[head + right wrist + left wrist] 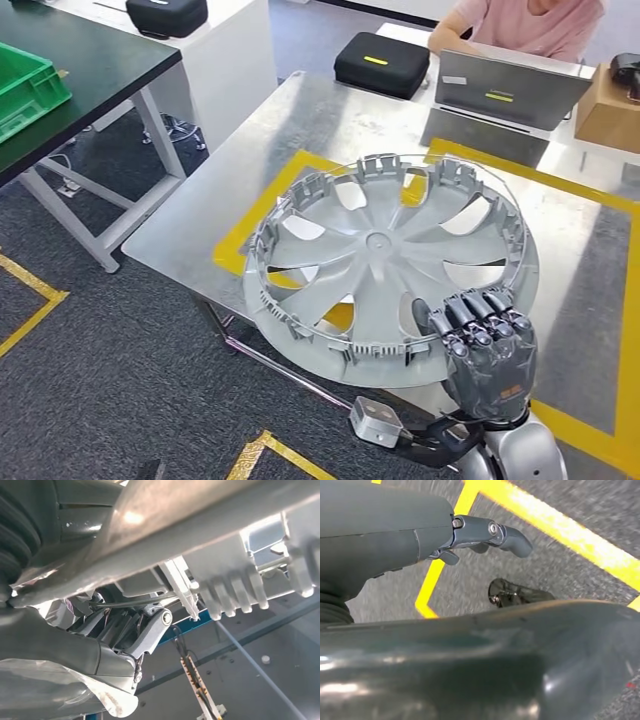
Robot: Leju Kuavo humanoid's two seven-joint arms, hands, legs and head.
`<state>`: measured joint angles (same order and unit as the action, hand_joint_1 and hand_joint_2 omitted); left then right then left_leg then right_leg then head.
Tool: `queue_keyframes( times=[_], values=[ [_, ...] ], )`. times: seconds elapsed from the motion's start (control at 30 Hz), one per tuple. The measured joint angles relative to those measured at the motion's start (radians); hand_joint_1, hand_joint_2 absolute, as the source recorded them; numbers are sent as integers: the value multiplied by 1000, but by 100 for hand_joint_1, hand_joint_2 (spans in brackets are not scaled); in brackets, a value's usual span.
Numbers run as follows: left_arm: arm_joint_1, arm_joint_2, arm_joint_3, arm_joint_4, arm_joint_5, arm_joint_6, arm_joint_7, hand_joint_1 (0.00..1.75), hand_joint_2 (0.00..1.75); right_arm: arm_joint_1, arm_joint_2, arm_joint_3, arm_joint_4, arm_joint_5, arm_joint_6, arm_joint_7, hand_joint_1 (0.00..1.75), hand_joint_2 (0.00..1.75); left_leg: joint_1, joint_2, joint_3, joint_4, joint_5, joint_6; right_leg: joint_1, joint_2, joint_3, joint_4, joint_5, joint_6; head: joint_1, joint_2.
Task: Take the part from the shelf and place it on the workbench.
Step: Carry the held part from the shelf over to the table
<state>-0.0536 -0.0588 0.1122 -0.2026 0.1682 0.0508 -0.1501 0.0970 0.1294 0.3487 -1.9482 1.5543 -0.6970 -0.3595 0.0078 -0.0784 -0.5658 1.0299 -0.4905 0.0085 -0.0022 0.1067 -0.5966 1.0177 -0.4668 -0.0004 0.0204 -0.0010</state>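
A workshop floor of grey carpet [113, 350] marked with yellow tape lines [30, 300] carries a metal tabletop [226, 200] with a yellow-bordered square [302, 175] marked on it. Over that square, tilted and held at its near edge, is the part, a silver wheel cover [377, 260] with its clipped inner side facing up. Its far rim reaches over the yellow border; whether its underside touches the tabletop cannot be told.

The right hand [483, 345] grasps the cover at its near right rim, the dark fingers [475, 310] curled over the edge onto the inner face. In the right wrist view the hand [124, 645] is seen close against the cover's rim [226, 545], with the clips of the cover [234, 592] jutting past it.

The left hand [433, 535] hangs above the carpet [565, 570] beside a yellow tape corner [429, 590]. It holds nothing; one finger [497, 532] reaches out nearly straight and the others are tucked under the palm.

Beyond the cover, at the far side, a person in a pink top [528, 25] sits behind a grey laptop [506, 95], with a black case [381, 62] to one side and a cardboard box [607, 110] to the other. On the left stands a dark table [90, 80] bearing a green crate [26, 90], and behind it a second black case [166, 15] lies on a white surface.
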Motion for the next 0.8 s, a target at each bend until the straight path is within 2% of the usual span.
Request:
queue_keyframes(
  times=[0.03,0.07,0.1,0.13,0.17,0.23,0.27,0.3,0.33,0.37,0.4,0.43,0.47,0.5,0.53,0.6,0.63,0.67,0.73,0.77,0.8],
  values=[
    [-5,-1,0,0,-1,5,1,0,0,-3,2,3,2,0,0,1,175,175,-1,-5,3,-8,-4,1,-3,11,-5,0,2,6,-1,0],
    [-10,-2,0,0,-2,8,3,0,0,-5,2,6,4,0,0,3,175,175,-2,3,4,-15,-2,2,-5,22,-9,-1,5,12,-1,0],
    [-15,-4,0,0,-1,10,5,0,0,-6,3,9,6,0,0,6,175,175,-1,14,6,-19,1,5,-6,23,-15,0,4,18,-1,0],
    [-20,-6,0,0,-1,10,6,0,0,-8,3,11,8,0,0,9,175,175,1,26,8,-25,4,10,-4,9,-23,11,-5,23,1,0],
    [-24,-8,0,0,-1,9,7,0,0,-11,3,13,9,0,0,12,175,175,3,39,9,-30,8,14,-2,-16,-40,41,-25,27,5,0],
    [-26,-8,0,0,-1,9,7,0,0,-17,3,15,14,0,0,14,175,175,3,67,11,-34,9,19,-1,-76,-94,156,-84,34,11,0],
    [-26,-8,0,0,-1,9,8,0,0,-19,3,17,17,0,0,15,175,175,2,81,11,-34,8,20,-3,-91,-124,219,-108,38,12,0],
    [-25,-9,0,0,-1,9,8,0,0,-19,3,18,20,0,0,16,175,175,2,96,12,-33,6,20,-5,-98,-143,258,-117,41,12,0],
    [-25,-9,0,0,-1,9,9,0,0,-19,3,18,23,0,0,18,175,175,2,109,13,-33,5,20,-7,-103,-145,263,-108,44,12,0],
    [-26,-9,0,0,-1,8,9,0,0,-19,3,18,25,0,0,20,175,175,2,122,14,-33,3,18,-10,-109,-127,229,-82,47,12,0],
    [-26,-10,0,0,-1,8,9,0,0,-19,3,18,27,0,0,21,175,175,3,133,17,-32,-1,14,-12,-123,-91,163,-47,48,12,0],
    [-27,-10,0,0,-2,8,9,0,0,-20,3,18,28,0,0,22,175,175,2,143,20,-31,-4,10,-9,-146,-53,94,-23,49,13,0],
    [-27,-10,0,0,-4,11,8,0,0,-22,3,19,29,0,0,23,175,175,-1,152,22,-28,-8,4,-7,-165,-23,40,-9,45,13,0],
    [-27,-8,0,0,-7,14,7,0,0,-23,3,21,29,0,0,25,175,175,-4,161,24,-26,-11,-1,-3,-178,-5,8,-5,39,12,0],
    [-28,-7,-1,0,-11,17,5,0,0,-25,3,22,30,0,0,26,175,175,-7,171,26,-25,-13,-5,0,-180,0,0,-11,33,10,0],
    [-31,-6,-1,0,-14,16,3,0,0,-25,3,24,31,0,0,27,175,175,-7,186,32,-23,-20,-13,-1,-158,0,-1,-9,19,7,0],
    [-33,-6,-2,-1,-14,12,3,0,0,-26,3,24,32,0,0,27,175,175,-4,178,32,-15,-30,-17,-2,-147,2,-1,-9,13,6,0],
    [-35,-6,-2,-1,-15,8,2,0,0,-26,3,24,32,0,0,26,175,175,-2,160,23,11,-50,-22,-4,-137,3,-3,-8,7,4,0],
    [-33,-7,-2,-2,-18,1,0,0,0,-26,3,21,32,0,0,21,175,175,1,111,-28,128,-110,-26,-5,-114,5,-3,-8,-2,0,0],
    [-30,-8,-2,-2,-20,-1,-1,0,0,-25,3,19,32,0,0,18,175,175,1,98,-64,200,-138,-25,-4,-100,5,-3,-7,-5,-2,0],
    [-25,-8,-2,-2,-22,-3,-2,0,0,-24,3,18,32,0,0,14,175,175,1,92,-92,254,-152,-24,-3,-85,5,-3,-7,-6,-2,0]
  ],
)
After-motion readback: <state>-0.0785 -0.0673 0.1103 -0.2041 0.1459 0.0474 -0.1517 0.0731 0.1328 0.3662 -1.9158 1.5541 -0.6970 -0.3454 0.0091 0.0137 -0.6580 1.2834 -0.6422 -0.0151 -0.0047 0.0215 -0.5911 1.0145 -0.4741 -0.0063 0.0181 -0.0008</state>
